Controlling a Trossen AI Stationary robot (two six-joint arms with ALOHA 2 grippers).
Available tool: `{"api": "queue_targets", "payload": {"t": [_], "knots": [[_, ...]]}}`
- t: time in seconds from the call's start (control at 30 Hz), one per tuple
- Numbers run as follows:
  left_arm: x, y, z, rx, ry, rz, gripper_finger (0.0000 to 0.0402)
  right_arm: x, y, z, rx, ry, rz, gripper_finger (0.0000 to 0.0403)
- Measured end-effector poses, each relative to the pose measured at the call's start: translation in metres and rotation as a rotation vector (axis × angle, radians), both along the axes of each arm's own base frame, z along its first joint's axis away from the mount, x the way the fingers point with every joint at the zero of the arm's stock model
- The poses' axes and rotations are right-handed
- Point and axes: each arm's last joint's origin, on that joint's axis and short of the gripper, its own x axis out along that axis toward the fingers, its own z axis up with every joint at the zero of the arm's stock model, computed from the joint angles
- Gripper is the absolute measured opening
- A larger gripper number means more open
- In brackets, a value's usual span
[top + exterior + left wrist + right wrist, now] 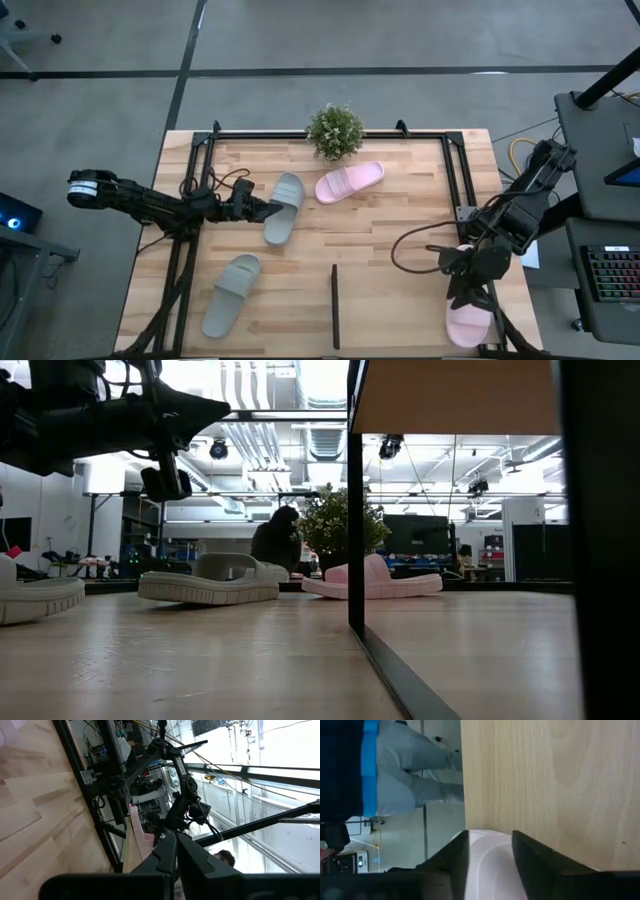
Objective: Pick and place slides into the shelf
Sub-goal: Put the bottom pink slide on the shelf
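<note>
A wooden bench (pixel 380 240), seen from above, carries four slide sandals, a small potted plant (pixel 335 130) at its far edge and a black frame (pixel 458 170) along its sides.

The shelf shows from above as a pale wooden top board at the front right of the bench, with a thin black strip (pixel 335 305) along its left side. In the level view it rises as a dark upright with a pale wooden panel (pixel 450 395) across the top. One pink sandal rests on top of the shelf; the other three sandals lie outside it.

One grey-green sandal (pixel 284 206) lies left of centre, and the second grey-green sandal (pixel 232 292) lies nearer the front left corner. One pink sandal (pixel 350 182) lies just beside the plant. The other pink sandal (pixel 468 322) sits at the front right corner, on the shelf's top board, at its edge.

The left claw (pixel 268 210) is stretched level over the bench from the left, its tip at the edge of the nearer grey-green sandal. Its fingers (pixel 165 857) are pressed together and hold nothing.

The right claw (pixel 470 295) reaches down onto the corner pink sandal. Its wrist camera shows the two dark fingers (pixel 457 860) straddling the pale pink sandal; whether they are already gripping it cannot be told.
</note>
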Motion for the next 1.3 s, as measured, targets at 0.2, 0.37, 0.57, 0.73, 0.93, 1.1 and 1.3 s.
{"api": "queue_targets", "payload": {"t": [0.2, 0.37, 0.57, 0.73, 0.93, 1.1, 1.3], "knots": [[0.000, 0.000, 0.000, 0.001, 0.000, -0.001, 0.0000, 0.002, -0.001, 0.000, -0.003, -0.003, -0.011, 0.0063], [0.000, 0.000, 0.000, 0.002, 0.000, -0.003, 0.0000, 0.002, -0.001, 0.000, -0.009, -0.012, -0.005, 0.0024], [0.000, 0.000, 0.000, 0.010, 0.000, -0.001, 0.0000, 0.002, -0.001, -0.001, -0.013, -0.013, -0.007, 0.0009], [0.000, 0.000, 0.000, 0.010, 0.001, -0.001, 0.0000, 0.002, -0.001, -0.001, -0.012, -0.012, -0.007, 0.0009], [0.000, 0.000, -0.001, 0.009, 0.010, 0.000, 0.0000, 0.005, 0.004, -0.004, -0.010, 0.023, 0.022, 0.0008], [0.000, 0.000, -0.002, 0.006, 0.016, 0.010, 0.0000, 0.009, 0.010, -0.009, -0.011, 0.047, 0.071, 0.0008], [0.000, 0.000, -0.001, 0.006, 0.016, 0.009, 0.0000, 0.009, 0.011, -0.009, 0.004, 0.060, 0.065, 0.0008]]}}
